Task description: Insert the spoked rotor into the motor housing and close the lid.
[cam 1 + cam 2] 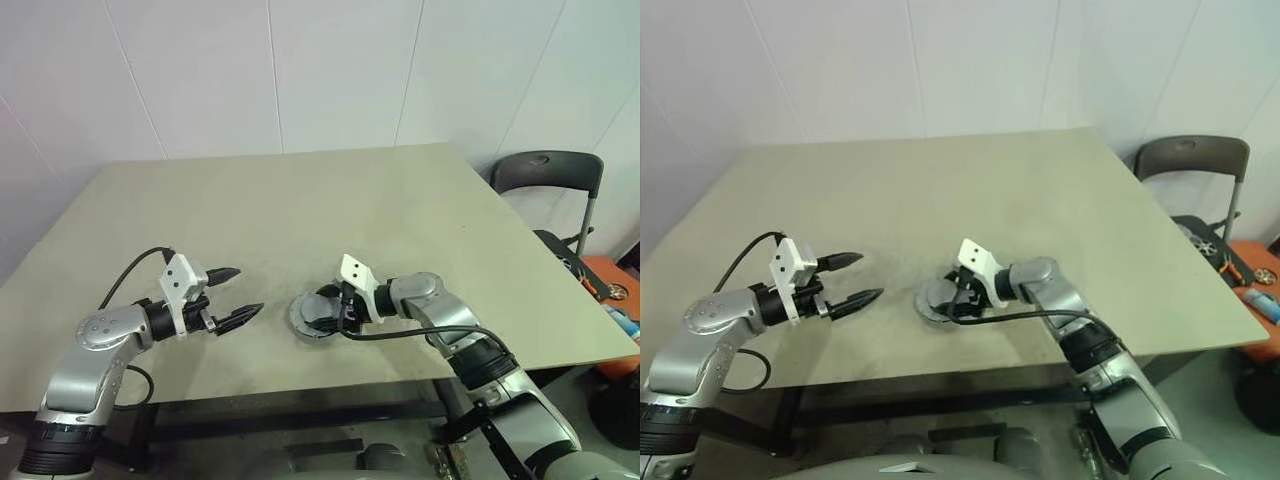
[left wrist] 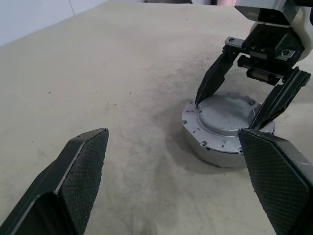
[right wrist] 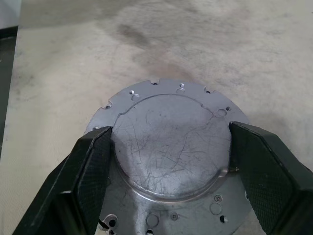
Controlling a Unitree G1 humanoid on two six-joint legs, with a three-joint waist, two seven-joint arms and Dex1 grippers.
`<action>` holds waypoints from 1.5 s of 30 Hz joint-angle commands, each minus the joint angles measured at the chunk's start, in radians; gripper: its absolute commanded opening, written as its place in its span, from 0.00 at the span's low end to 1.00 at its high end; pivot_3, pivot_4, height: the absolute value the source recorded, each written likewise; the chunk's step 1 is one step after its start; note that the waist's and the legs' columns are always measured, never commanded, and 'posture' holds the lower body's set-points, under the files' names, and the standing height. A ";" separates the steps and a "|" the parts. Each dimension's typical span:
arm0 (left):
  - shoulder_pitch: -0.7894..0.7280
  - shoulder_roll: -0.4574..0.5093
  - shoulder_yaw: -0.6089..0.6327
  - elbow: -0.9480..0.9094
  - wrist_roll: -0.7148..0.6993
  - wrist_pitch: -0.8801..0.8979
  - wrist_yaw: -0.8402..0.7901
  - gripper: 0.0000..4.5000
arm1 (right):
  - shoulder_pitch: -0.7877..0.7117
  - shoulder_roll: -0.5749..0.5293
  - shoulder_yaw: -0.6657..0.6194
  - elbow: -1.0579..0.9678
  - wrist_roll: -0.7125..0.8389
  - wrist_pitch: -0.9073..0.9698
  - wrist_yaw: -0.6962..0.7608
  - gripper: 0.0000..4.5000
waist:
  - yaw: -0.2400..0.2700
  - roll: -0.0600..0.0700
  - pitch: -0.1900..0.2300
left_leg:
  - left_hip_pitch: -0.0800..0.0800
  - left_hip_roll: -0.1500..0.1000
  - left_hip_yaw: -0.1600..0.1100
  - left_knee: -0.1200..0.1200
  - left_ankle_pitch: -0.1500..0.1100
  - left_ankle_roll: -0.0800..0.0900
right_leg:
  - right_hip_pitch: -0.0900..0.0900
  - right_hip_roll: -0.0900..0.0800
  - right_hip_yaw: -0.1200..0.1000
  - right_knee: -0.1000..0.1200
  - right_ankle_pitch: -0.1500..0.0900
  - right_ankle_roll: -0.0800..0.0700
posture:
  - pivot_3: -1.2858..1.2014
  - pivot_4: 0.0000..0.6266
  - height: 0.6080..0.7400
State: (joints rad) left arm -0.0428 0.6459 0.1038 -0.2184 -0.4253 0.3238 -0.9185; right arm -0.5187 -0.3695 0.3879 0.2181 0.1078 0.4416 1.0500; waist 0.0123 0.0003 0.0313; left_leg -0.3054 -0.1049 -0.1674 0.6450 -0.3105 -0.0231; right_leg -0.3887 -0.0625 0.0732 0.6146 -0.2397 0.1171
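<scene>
- The lid (image 3: 171,147), a flat grey-silver metal disc with a raised round centre, fine scratches and small holes and notches round its rim, lies on top of a squat round grey metal body (image 2: 215,147); the two read as one closed unit.
- That unit sits on the pale beige bench (image 1: 300,200), near the front edge and a little right of the middle.
- The right claw (image 2: 247,115) reaches in from the right and comes down over the lid, its two black fingers (image 3: 88,171) spread wide to either side of the raised centre.
- The fingertips rest on or just above the lid's flange; whether they press on it cannot be told, so the claw looks parted and straddling rather than clamped.
- The left claw (image 1: 232,297) hovers over bare bench to the left of the unit, well apart from it, pointing towards it with its fingers spread wide and nothing between them.
- A dark folding chair (image 1: 550,175) stands beyond the bench's right edge, before a white panelled wall (image 1: 300,70).
</scene>
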 commanded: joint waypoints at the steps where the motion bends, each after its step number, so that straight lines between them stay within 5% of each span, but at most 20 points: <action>1: -0.008 0.004 0.012 -0.036 -0.012 -0.002 0.006 1.00 | 0.040 -0.035 0.063 0.058 -0.053 -0.007 0.030 0.76 | 0.000 0.000 0.000 | 0.000 0.000 0.000 0.000 0.000 0.000 | 0.000 0.000 0.000 0.000 0.000 0.000 | 0.52 0.00 1.00; 24: -0.024 0.010 0.017 -0.020 -0.014 0.000 -0.007 1.00 | 0.015 -0.051 0.047 0.097 -0.059 -0.052 0.073 0.76 | 0.002 0.001 0.001 | -0.013 -0.001 0.000 -0.002 -0.001 0.001 | -0.010 -0.001 0.000 -0.002 0.003 0.000 | 0.52 0.00 1.00; 35: -0.084 -0.034 0.009 -0.014 -0.067 0.204 0.092 1.00 | 0.018 -0.053 0.057 0.113 -0.065 -0.056 0.075 0.76 | 0.001 0.001 0.001 | -0.013 -0.001 -0.001 -0.001 -0.001 0.001 | -0.009 -0.001 -0.001 -0.001 0.000 0.002 | 0.52 0.00 1.00; 38: -0.101 -0.045 0.007 -0.011 -0.088 0.251 0.098 0.87 | 0.016 -0.052 0.058 0.114 -0.065 -0.054 0.076 0.76 | 0.001 0.001 0.001 | -0.013 -0.001 -0.001 -0.001 -0.001 0.001 | -0.009 -0.001 -0.001 -0.002 0.001 0.004 | 0.52 0.00 1.00; 45: -0.128 -0.059 -0.088 -0.031 -0.069 0.302 0.092 0.33 | 0.012 -0.047 0.061 0.119 -0.067 -0.056 0.075 0.76 | 0.002 0.001 0.001 | -0.013 -0.001 -0.001 -0.001 -0.001 0.001 | -0.009 -0.001 -0.001 -0.002 0.001 0.004 | 0.52 0.00 1.00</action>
State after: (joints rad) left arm -0.1394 0.5940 0.0360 -0.2140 -0.4914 0.6120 -0.8268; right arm -0.5414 -0.3919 0.3902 0.2521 0.1083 0.3508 1.1255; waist 0.0141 0.0014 0.0326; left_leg -0.3182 -0.1061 -0.1684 0.6445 -0.3111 -0.0221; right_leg -0.3977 -0.0638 0.0725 0.6130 -0.2388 0.1206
